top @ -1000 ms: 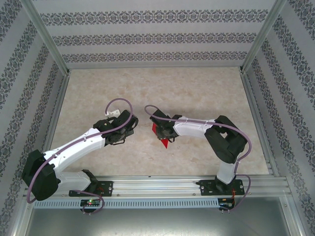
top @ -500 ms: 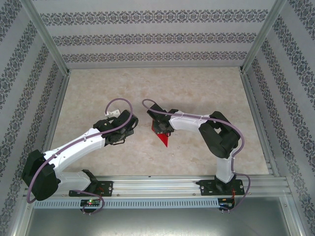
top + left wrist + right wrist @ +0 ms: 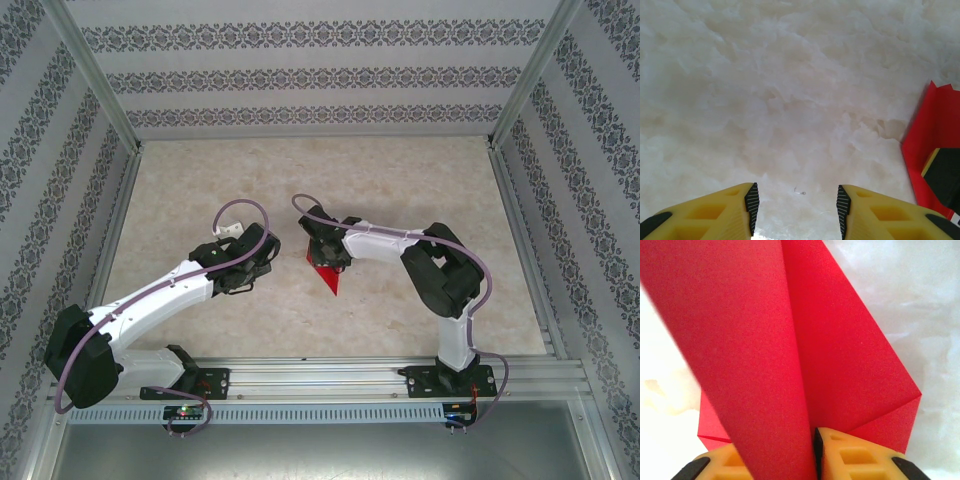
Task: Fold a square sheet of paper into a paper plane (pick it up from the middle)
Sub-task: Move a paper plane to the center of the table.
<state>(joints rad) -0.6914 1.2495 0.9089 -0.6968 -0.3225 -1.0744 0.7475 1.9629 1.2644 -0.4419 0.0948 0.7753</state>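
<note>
Right wrist view: right gripper (image 3: 790, 456) has its fingers part open around the folded red paper (image 3: 765, 340); left gripper (image 3: 795, 200) hovers, fingers apart, above the marbled table (image 3: 765, 90).

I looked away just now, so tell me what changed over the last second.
The right arm pulled its elbow in to the left, and the right gripper moved slightly forward, still part open around the paper and shifting it a little. Nothing was let go. The left gripper stayed open and still over the table beside the paper.
</note>
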